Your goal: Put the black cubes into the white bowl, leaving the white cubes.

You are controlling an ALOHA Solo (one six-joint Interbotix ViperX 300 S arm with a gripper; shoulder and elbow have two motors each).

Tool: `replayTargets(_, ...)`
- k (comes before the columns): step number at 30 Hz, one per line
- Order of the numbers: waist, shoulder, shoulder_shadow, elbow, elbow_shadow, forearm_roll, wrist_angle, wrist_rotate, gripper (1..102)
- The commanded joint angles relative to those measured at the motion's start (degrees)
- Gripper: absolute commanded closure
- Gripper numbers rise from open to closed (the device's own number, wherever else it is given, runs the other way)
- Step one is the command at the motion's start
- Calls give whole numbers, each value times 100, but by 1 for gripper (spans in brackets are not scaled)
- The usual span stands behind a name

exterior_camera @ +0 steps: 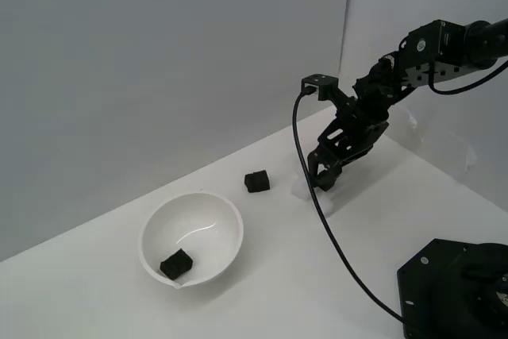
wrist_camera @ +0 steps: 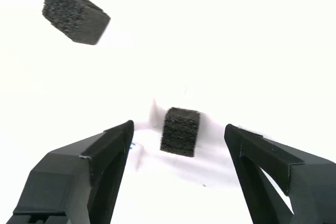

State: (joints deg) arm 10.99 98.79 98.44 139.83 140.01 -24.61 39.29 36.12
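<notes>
The white bowl (exterior_camera: 226, 232) stands on the white table at the exterior view's left, with one black cube (exterior_camera: 176, 263) inside. A second black cube (exterior_camera: 256, 182) lies on the table between the bowl and the gripper; it also shows in the wrist view (wrist_camera: 76, 14). My gripper (exterior_camera: 320, 183) is low over the table and open. In the wrist view a third black cube (wrist_camera: 180, 131) sits between the spread fingers of the gripper (wrist_camera: 178, 129), not touched by them. White cubes (wrist_camera: 155, 113) lie close around it, faint against the table; one shows by the gripper (exterior_camera: 301, 190).
The arm's black cable (exterior_camera: 333, 236) hangs from the wrist down across the table. A black base block (exterior_camera: 452, 291) sits at the exterior view's lower right. A grey wall runs behind the table.
</notes>
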Motion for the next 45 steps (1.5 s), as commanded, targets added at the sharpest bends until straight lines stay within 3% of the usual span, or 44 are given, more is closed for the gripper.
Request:
replayTargets(1,193,35,70,9,-26,0,9,18,7)
replayTargets(24,387,-325,-308,-53,-88,123,97,9,11)
replayTargets(27,475,-352,-316,-62,-88,123,97,18,21)
replayTargets(31,475,-264,-237,-53,-79,123,97,18,53)
replayTargets(33,475,-220,-193,-53,-88,123,97,18,63)
replayTargets(38,475,-35,0,-53,-79,123,97,18,75)
replayTargets(45,483,562,589,-158,-202,114,272,-9,75)
